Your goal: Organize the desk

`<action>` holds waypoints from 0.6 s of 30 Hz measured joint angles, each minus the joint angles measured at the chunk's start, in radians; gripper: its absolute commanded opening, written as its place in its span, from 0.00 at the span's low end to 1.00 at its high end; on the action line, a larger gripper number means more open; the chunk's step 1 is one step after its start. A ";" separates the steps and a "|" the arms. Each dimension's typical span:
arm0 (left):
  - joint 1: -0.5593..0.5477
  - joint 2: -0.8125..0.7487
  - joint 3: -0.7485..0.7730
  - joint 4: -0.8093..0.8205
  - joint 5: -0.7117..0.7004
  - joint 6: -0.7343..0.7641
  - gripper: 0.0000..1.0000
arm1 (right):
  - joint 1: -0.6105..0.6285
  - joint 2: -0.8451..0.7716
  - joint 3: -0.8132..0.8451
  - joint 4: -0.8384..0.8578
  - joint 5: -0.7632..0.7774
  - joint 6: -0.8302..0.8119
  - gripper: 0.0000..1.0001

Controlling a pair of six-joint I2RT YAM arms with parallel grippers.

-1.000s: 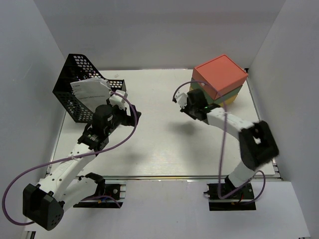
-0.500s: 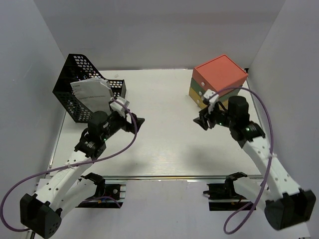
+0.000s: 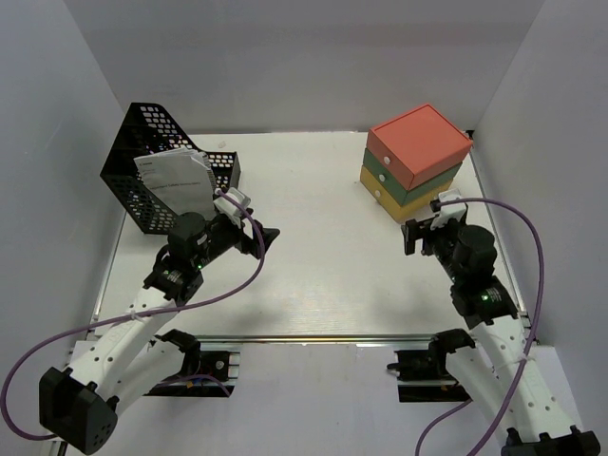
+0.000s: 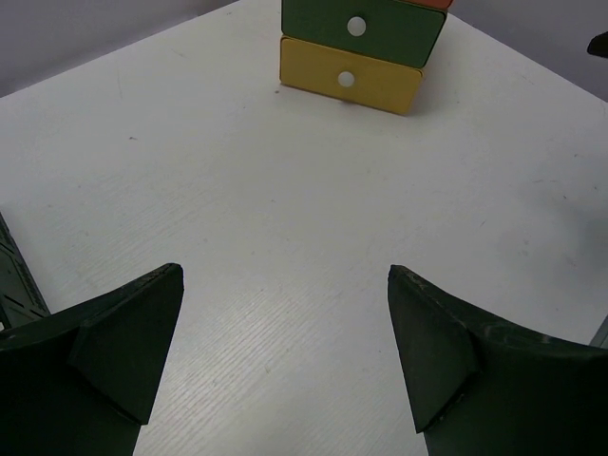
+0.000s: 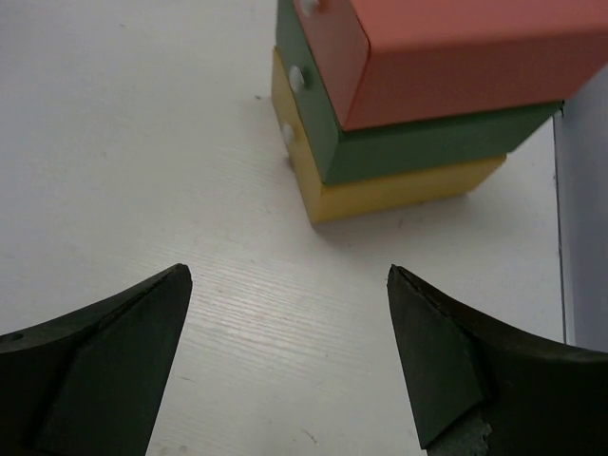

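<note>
Top external view: desk (image 3: 323, 275) fills mid-frame; my left tool (image 3: 262, 239) and right tool (image 3: 419, 235) both gape empty. Right one sits near the drawer box (image 3: 415, 161), upper right. I'd say a careless swing could knock that stack askew.

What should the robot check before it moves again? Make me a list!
1. Left jaws wide apart, holding nothing: ok.
2. Right jaws wide apart, holding nothing: ok.
3. Papers standing inside the black mesh basket: ok.
4. Drawer box stacked upright on the desk: ok.
5. All three drawers pushed fully shut: cannot tell.
</note>
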 measured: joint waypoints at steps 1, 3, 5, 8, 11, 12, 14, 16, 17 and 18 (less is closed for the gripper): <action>-0.001 0.000 -0.003 0.004 0.000 0.001 0.98 | -0.006 -0.010 -0.022 0.012 0.015 -0.001 0.89; -0.002 0.000 -0.010 0.005 -0.001 0.002 0.98 | -0.019 -0.036 -0.078 0.027 0.031 -0.008 0.89; -0.002 0.000 -0.013 0.005 -0.002 0.002 0.98 | -0.032 -0.053 -0.115 0.023 0.035 -0.018 0.89; -0.002 0.000 -0.013 0.006 -0.002 0.002 0.98 | -0.050 -0.072 -0.126 0.023 0.034 -0.028 0.89; -0.002 0.000 -0.013 0.006 -0.006 0.002 0.98 | -0.079 -0.088 -0.126 0.035 0.045 -0.031 0.89; -0.002 0.000 -0.013 0.005 -0.006 0.003 0.98 | -0.088 -0.092 -0.126 0.040 0.049 -0.033 0.89; -0.002 0.000 -0.013 0.005 -0.006 0.004 0.98 | -0.103 -0.092 -0.126 0.051 0.055 -0.038 0.89; -0.002 0.000 -0.013 0.005 -0.006 0.005 0.98 | -0.115 -0.087 -0.126 0.052 0.056 -0.045 0.89; -0.002 0.000 -0.013 0.005 -0.005 0.005 0.98 | -0.122 -0.084 -0.126 0.052 0.056 -0.048 0.89; -0.002 0.000 -0.013 0.006 -0.006 0.005 0.98 | -0.128 -0.080 -0.126 0.052 0.055 -0.050 0.89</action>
